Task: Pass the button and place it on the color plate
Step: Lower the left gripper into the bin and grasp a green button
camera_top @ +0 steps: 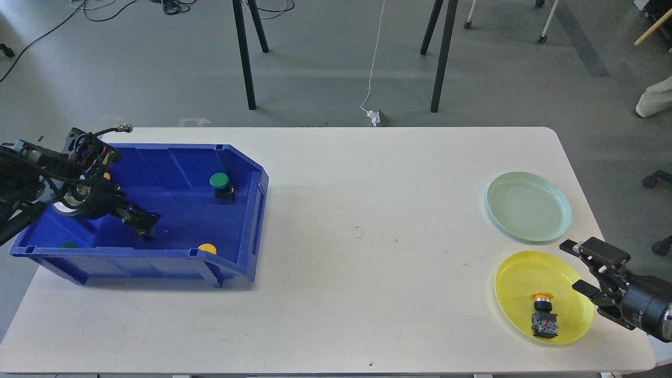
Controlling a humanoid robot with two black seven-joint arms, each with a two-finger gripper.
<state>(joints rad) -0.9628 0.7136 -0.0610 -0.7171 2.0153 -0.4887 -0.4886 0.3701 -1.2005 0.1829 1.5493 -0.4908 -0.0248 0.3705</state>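
A: What's on the table (336,231)?

B: A blue bin (173,173) at the left, with a green-capped button (221,187) standing upright inside. My left gripper (143,224) reaches down into the bin; I cannot tell how its fingers stand.

A: And to the right?

B: A pale green plate (528,207), and nearer, a yellow plate (543,297). An orange-capped button (544,315) lies on the yellow one, long axis running near to far, cap pointing away from me.

A: Right gripper (577,268)?

B: Open, empty, over the yellow plate's right rim.
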